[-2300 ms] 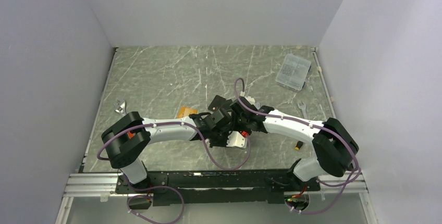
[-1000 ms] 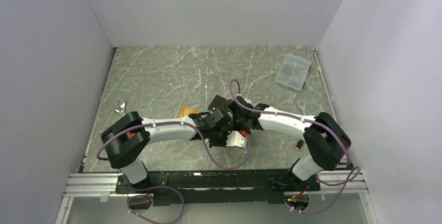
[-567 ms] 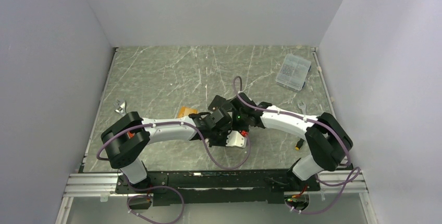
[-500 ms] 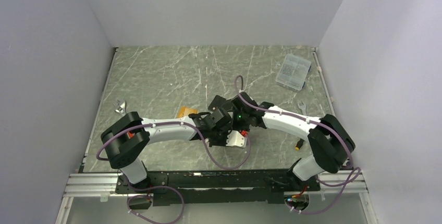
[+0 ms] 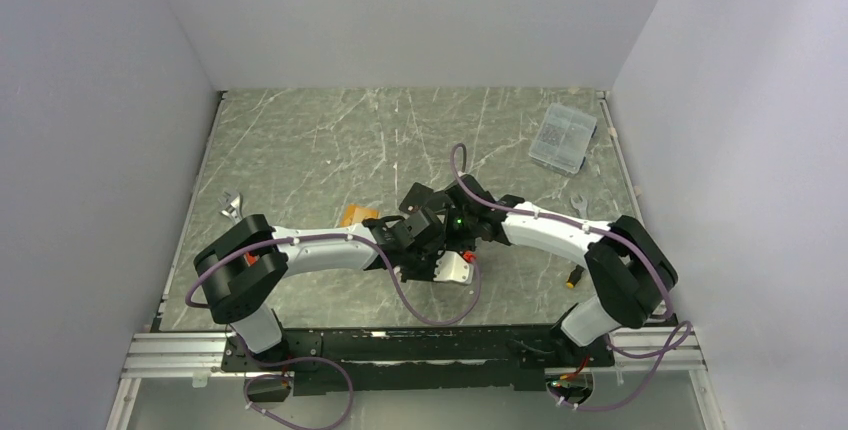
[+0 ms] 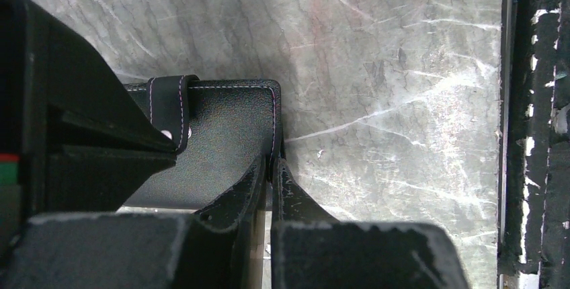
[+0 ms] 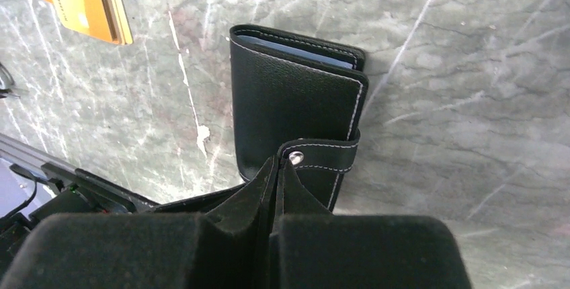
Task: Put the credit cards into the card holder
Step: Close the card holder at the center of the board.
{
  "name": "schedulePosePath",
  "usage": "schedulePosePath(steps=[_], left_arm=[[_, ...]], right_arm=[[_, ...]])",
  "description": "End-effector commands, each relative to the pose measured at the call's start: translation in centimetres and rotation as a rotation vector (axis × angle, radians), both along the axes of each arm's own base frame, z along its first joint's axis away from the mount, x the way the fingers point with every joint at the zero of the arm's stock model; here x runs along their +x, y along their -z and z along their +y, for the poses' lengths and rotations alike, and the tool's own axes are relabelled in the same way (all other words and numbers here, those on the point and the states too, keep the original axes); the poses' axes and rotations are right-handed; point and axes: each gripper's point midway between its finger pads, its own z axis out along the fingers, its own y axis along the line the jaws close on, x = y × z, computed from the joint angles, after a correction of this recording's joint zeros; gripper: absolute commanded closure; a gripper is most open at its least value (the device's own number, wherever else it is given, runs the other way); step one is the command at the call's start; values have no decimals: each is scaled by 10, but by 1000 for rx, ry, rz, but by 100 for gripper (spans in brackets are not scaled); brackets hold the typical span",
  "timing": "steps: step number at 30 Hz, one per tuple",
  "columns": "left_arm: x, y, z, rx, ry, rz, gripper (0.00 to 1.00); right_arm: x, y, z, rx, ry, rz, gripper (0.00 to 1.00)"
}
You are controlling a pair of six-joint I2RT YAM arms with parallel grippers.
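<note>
Find the card holder (image 7: 296, 94) lying flat and folded shut near the middle of the table (image 5: 300, 140), somewhat toward the near edge, with its snap tab (image 7: 324, 158) wrapped over the cover but unsnapped. Judge the step in hand as lifting that tab. With the left gripper (image 6: 271, 168) pinching the cover's edge at a corner, grip firmly enough to prevent sliding on the smooth stone. Use the right gripper (image 7: 277, 168), shut tight on the tab's free end and sitting right at the stud, as a wedge: slip the tips under the tab's free end and lever upward, not along the table. Avoid shoving sideways, which is likely to drag the holder out of the pinch. Leave the orange-gold card (image 7: 77, 0), lying near the holder on the side toward the table's left edge, alone until after opening the cover.
</note>
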Motion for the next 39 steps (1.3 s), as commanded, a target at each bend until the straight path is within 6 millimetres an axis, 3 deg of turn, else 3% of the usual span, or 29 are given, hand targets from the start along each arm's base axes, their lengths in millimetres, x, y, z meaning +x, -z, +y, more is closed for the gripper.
schedulePosePath(steps=[1, 19, 39], left_arm=[[-10, 20, 20, 93, -1, 34, 95], [-11, 19, 21, 95, 1, 38, 95], [-11, 18, 21, 96, 4, 40, 96]], right_arm=[[7, -8, 18, 79, -4, -20, 100], [-1, 14, 0, 15, 27, 37, 100], [-4, 26, 0, 29, 34, 68, 100]])
